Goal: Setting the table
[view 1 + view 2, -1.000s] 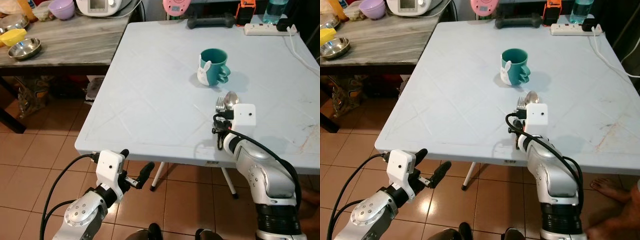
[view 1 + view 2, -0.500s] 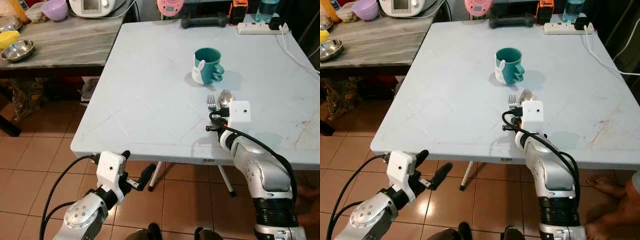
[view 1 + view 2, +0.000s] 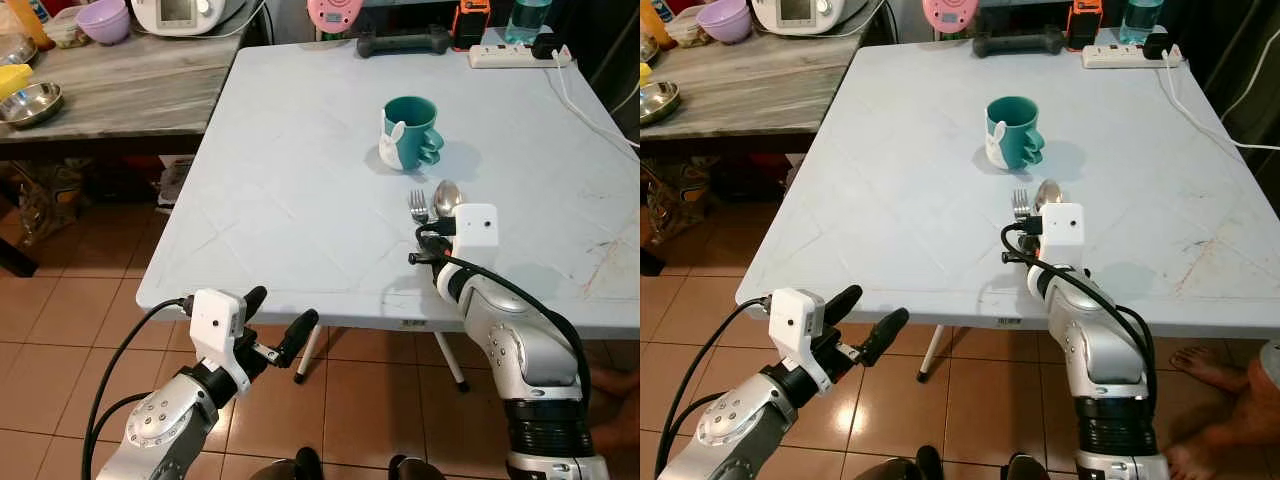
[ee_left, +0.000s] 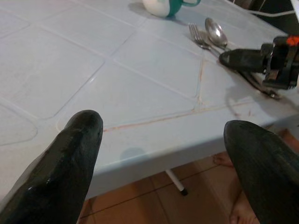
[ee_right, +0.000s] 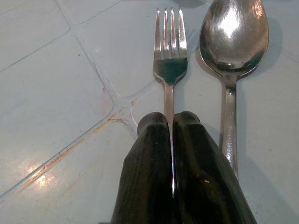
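Steel cutlery lies on the pale blue-white table [image 3: 300, 180]: a fork [image 5: 169, 63] and a spoon [image 5: 232, 42] side by side, close to each other but not touching, with their heads pointing toward the teal mug [image 3: 410, 131]. The mug stands upright a little farther in on the table, and it has a small white rabbit shape on its side. The right gripper [image 5: 170, 122] rests on the table at the near ends of the cutlery; its two black fingers are pressed together, and the thin handle of the fork runs between their tips, so the gripper is pinching the fork while the fork lies flat on the surface. The spoon lies just beside the fingers, on their outer side, and it is free. The left gripper [image 3: 278, 318] is held low in front of the near edge of the table, over the brown tiled floor [image 3: 60, 330], with its fingers [image 4: 65, 163] spread wide apart and nothing between them. At the far edge of the table I see a white power strip [image 3: 510, 55], a black dumbbell [image 3: 405, 42] and a pink round object [image 3: 335, 14]. To the robot's left there is a wooden table [image 3: 120, 85] with a steel bowl [image 3: 30, 100], a purple bowl [image 3: 104, 20] and a white appliance [image 3: 190, 12]. A person's bare foot [image 3: 1200, 455] is on the floor at the right.
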Controlling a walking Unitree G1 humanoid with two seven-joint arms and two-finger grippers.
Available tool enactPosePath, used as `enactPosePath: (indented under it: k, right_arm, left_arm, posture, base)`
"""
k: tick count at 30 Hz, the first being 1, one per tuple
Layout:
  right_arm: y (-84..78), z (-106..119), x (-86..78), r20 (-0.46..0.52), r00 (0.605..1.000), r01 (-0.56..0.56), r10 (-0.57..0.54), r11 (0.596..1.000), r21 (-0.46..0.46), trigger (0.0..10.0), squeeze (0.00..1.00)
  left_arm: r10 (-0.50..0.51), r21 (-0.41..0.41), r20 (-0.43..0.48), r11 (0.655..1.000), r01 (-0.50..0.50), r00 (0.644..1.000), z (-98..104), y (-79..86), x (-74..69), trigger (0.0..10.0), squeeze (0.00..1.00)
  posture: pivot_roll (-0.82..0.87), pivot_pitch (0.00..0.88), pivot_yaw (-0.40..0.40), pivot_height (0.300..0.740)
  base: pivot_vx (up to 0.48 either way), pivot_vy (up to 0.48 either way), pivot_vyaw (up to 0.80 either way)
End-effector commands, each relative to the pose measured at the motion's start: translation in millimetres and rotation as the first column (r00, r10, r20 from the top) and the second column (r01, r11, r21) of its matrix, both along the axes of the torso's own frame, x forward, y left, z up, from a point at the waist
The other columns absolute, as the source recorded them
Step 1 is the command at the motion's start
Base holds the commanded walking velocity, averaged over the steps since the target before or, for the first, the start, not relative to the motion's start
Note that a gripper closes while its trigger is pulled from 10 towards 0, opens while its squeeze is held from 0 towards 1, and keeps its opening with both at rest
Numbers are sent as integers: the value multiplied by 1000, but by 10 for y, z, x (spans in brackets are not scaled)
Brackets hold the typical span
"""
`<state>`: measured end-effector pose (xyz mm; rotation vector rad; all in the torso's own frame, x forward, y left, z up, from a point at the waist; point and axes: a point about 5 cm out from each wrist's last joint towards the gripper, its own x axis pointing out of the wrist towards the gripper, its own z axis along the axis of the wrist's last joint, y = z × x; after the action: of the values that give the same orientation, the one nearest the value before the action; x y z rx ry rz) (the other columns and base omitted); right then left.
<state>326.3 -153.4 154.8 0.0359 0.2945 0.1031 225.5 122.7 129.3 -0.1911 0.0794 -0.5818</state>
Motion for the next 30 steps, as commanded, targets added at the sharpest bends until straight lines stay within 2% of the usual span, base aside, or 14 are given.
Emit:
enactPosePath:
  k: [1,6,13,15,16,18,19,20,24,26,27,30]
  right_arm:
    - [-64,-520,-137,-235,971,27,-30,1000,-15,0,0]
    - [-64,-536,-136,-237,971,27,-30,999,-17,0,0]
    - [-87,-480,-93,-208,977,47,-47,999,-4,0,0]
    - [-69,-385,-55,-153,988,38,-36,999,9,0,0]
    - [0,-275,-40,-70,997,-13,11,999,-29,0,0]
    - [65,-193,-45,-6,999,-46,46,997,-65,0,0]
    - [100,-160,-54,17,998,-54,56,996,-65,0,0]
    - [169,-94,-72,56,997,-60,61,998,-24,0,0]
    - [245,53,-96,166,984,-68,65,998,13,0,0]
    - [262,105,-112,213,974,-76,74,997,4,0,0]
    - [263,152,-121,260,963,-71,69,997,-1,0,0]
    - [251,224,-126,321,946,-53,48,999,8,0,0]
  left_arm:
    - [0,1,4,1000,0,1000,34,27,-13,10000,0]
    - [-12,-5,3,1000,12,1000,39,5,-22,10000,0]
    - [-16,18,-5,1000,16,1000,20,59,-35,10000,0]
    - [4,27,0,1000,-4,1000,23,76,-15,10000,0]
    - [31,35,3,999,-31,1000,22,90,9,10000,0]
    - [55,40,6,998,-55,998,23,102,26,10000,0]
    - [66,39,11,997,-66,998,28,109,34,10000,0]
    - [86,41,21,995,-86,996,35,123,48,10000,0]
    - [153,50,40,987,-155,987,42,168,100,10000,0]
    - [177,53,50,982,-180,983,50,183,117,10000,0]
    - [241,68,65,967,-245,968,55,227,152,10000,0]
    - [303,69,78,949,-308,950,55,270,195,10000,0]
  posture:
    - [-155,231,133,740]
    - [-154,229,132,740]
    - [-154,226,131,740]
    - [-157,221,129,740]
    - [-157,221,129,740]
    - [-157,221,129,740]
    - [-157,221,129,740]
    - [-157,221,129,740]
    - [-158,209,125,740]
    - [-160,203,123,740]
    - [-160,203,123,740]
    - [-168,188,120,740]
  base:
    - [0,0,0]
    - [0,0,0]
    - [0,0,0]
    - [0,0,0]
    - [0,0,0]
    - [0,0,0]
    - [0,0,0]
    - [0,0,0]
    - [0,0,0]
    - [0,0,0]
    - [0,0,0]
    - [0,0,0]
